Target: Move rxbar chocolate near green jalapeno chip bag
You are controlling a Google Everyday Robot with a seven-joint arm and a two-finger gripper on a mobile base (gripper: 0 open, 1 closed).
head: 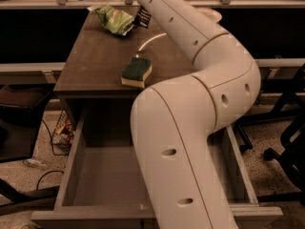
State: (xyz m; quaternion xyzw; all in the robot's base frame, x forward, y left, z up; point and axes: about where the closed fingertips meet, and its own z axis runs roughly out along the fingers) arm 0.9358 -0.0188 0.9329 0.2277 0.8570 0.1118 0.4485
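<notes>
rxbar chocolate (142, 18) tilted, unclear if held or let go | surface (95, 66) far edge, beside green jalapeno chip bag (114, 20) | gripper hidden behind arm (190, 37), grip: cannot tell

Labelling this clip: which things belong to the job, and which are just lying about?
Job: rxbar chocolate, close beside the green jalapeno chip bag; gripper, out of view past the far end of the arm, at the top edge.
Lying about: sponge on the table; open drawer below.

sponge (137, 71): green-topped, near desk (90, 56) front edge | drawer (105, 180): open below | chair base (286, 144): floor, right
</notes>
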